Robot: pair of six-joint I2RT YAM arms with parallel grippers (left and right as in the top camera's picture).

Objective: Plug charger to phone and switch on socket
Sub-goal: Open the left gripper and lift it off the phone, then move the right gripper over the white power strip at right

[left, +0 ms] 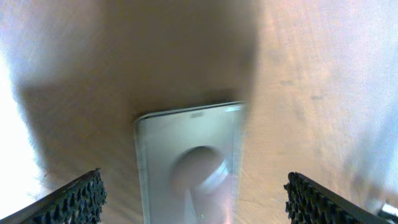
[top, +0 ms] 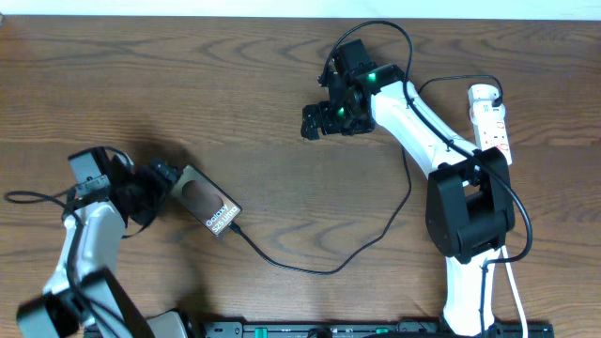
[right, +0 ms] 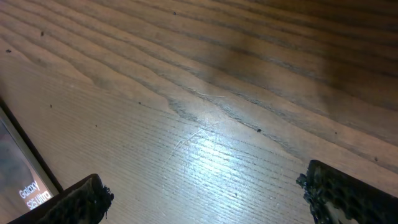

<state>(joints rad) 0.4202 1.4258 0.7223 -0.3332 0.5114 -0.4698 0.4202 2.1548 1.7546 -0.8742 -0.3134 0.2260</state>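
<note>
**Charger in phone, both grippers empty**

The phone (top: 205, 206) lies on the table (top: 188, 84), charger (top: 310, 266) tip at its end. The left gripper (left: 194, 193) is above it, spread wide. The right gripper (top: 315, 120) hovers parted, empty. The socket (top: 490, 122) lies far right.

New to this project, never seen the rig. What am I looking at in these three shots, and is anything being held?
Two white-and-black robot arms stand at a wooden table. The overhead view shows everything; the other two views are cameras on each wrist, looking past their own jaws. The phone lies at the left, with the charger running from its end under the right arm to the socket. The white socket lies at the far right. The left gripper moves open above the phone's end, not clamped. The right gripper hangs open over bare wood, holding nothing.
</note>
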